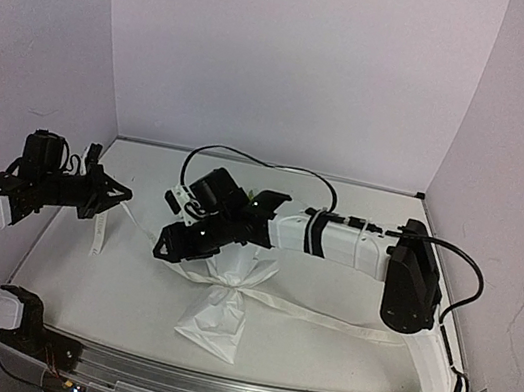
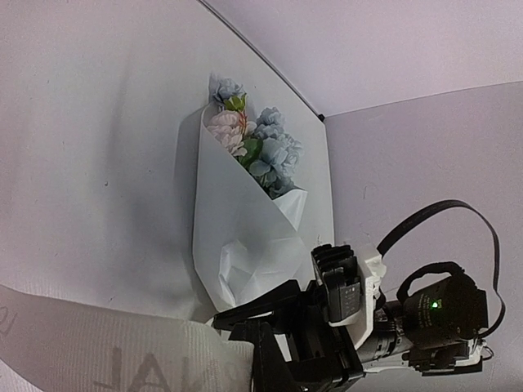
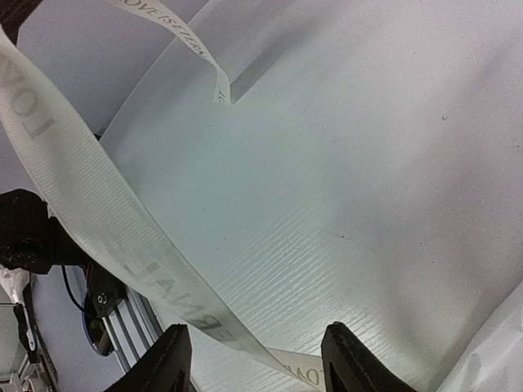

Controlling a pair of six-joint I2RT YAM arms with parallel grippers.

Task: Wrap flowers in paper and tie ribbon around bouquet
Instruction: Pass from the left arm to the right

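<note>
The bouquet (image 1: 213, 317) lies on its side on the table (image 1: 101, 300), near the middle and toward the near edge. It is a cone of white paper (image 2: 233, 229) pinched at the waist. In the left wrist view, pale blue, white and pink flowers (image 2: 257, 147) show out of the cone's wide end. The ribbon (image 3: 98, 212) meets the bouquet at the waist, though whether it goes right round cannot be told. One length trails to the right across the table beneath the right arm, and the other runs off to the left. That left length passes between the fingers of the right end effector (image 3: 257, 328), which stand spread on either side without pressing it, low over the table just left of the bouquet. Printed lettering shows on the strip. Farther left, the left end effector (image 1: 122, 196) is pressed together on the ribbon above the table's left side, and a short tail hangs down from it.
</note>
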